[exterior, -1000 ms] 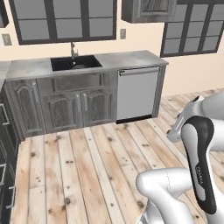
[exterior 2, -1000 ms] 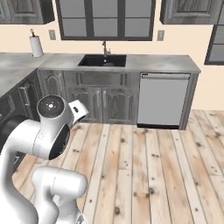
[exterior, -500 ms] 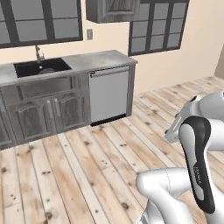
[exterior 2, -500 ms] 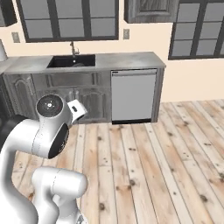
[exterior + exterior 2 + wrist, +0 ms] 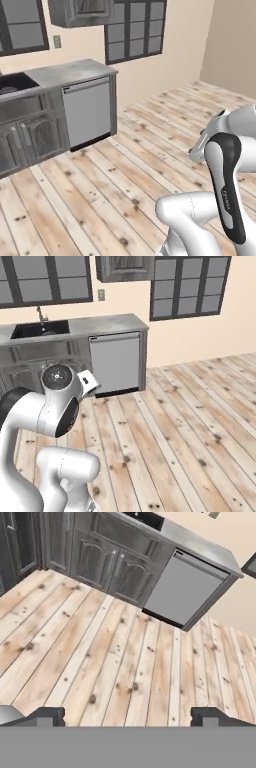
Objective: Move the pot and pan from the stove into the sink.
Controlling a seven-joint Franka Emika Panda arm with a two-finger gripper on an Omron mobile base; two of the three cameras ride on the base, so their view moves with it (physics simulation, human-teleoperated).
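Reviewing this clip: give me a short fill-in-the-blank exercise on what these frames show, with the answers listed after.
1. The sink is a ____ basin set in the counter.
2. Beside the cabinets, under the counter's end, stands a grey ____.
3. The floor is made of light ____ planks.
4. In the hand view the gripper points down at the floor with its jaws ____.

Missing words: black; dishwasher; wooden; open

Open plank floor ahead; blocked beyond by dishwasher and cabinet doors under counter
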